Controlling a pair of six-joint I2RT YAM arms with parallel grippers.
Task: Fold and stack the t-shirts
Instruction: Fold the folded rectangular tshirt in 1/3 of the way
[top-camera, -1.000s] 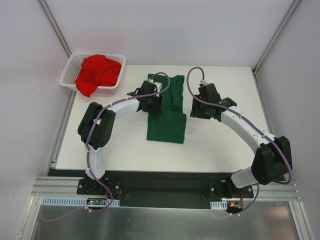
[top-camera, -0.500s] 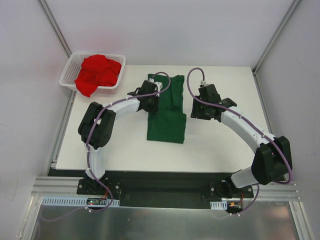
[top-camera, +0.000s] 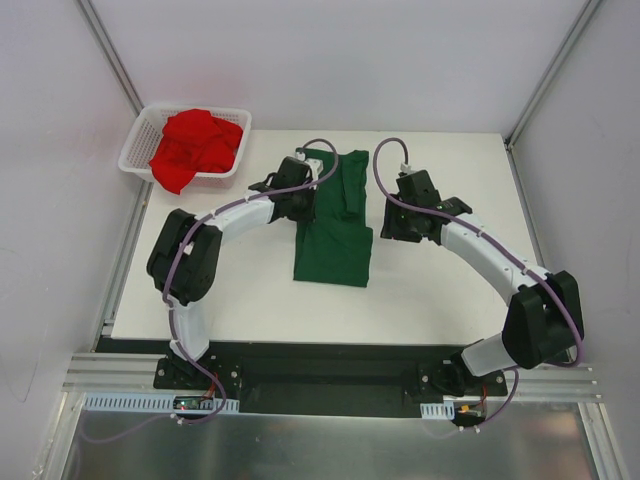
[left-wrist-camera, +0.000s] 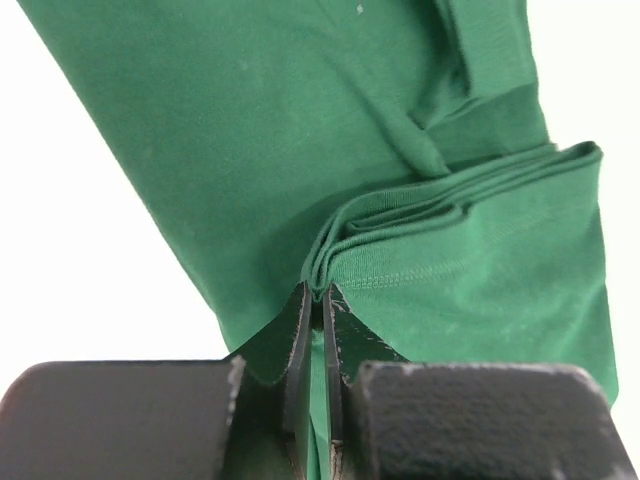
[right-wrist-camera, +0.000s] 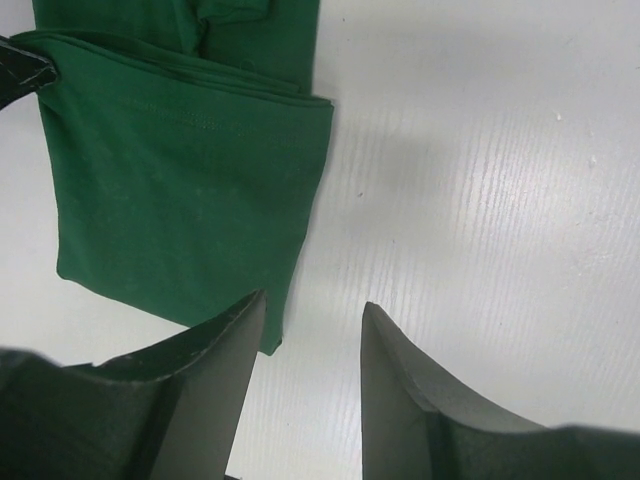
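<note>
Left claw (left-wrist-camera: 315, 295) is pinched tight on the folded edge of the green shirt (top-camera: 335, 240), lying mid table (top-camera: 450, 290). Right claw (right-wrist-camera: 312, 305) hangs half open, holding nothing, just beside that shirt. Red shirt (top-camera: 195, 145) is heaped in the basket (top-camera: 136, 145), far-left corner.

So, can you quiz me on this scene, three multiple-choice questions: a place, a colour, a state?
1. Where is the red shirt? A. on the floor B. in the basket C. in a tool
2. The basket's colour? A. white B. blue C. black
3. The left tool is: A. wide open B. holding the basket C. shut on the green shirt
Answers: B, it lies heaped in the basket; A, its mesh is white; C, it pinches the shirt's folded edge.
</note>
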